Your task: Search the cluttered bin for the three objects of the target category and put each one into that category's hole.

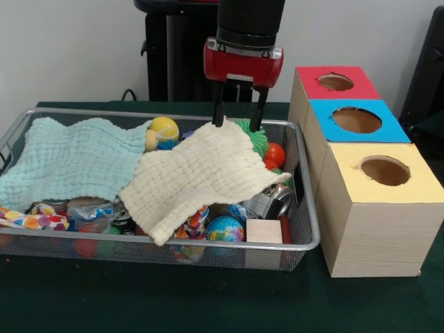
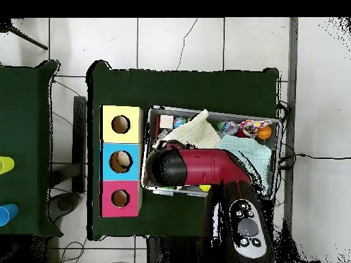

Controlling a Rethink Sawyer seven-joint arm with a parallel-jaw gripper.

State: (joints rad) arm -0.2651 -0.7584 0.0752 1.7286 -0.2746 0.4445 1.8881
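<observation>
My gripper (image 1: 238, 116) hangs open over the far edge of a cream cloth (image 1: 198, 177) in the wire bin (image 1: 311, 239), with nothing between its fingers. Just behind the fingertips sits a green spiky ball (image 1: 254, 139), and an orange ball (image 1: 275, 154) lies to its right. A yellow tennis ball (image 1: 164, 127) rests at the back between the cream cloth and a mint cloth (image 1: 73, 159). At the bin's front lie a globe ball (image 1: 225, 228), a wooden block (image 1: 263, 231) and a metal can (image 1: 277, 201). In the overhead view my arm (image 2: 199, 168) covers the gripper and much of the bin (image 2: 216, 113).
Right of the bin stand three wooden boxes with round holes on top: red (image 1: 336, 82), blue (image 1: 356, 119), yellow (image 1: 385, 170). From above they line up as yellow (image 2: 120, 124), blue (image 2: 120, 161), red (image 2: 120, 198). Several colourful toys show under the cloths at the bin's front left (image 1: 41, 220).
</observation>
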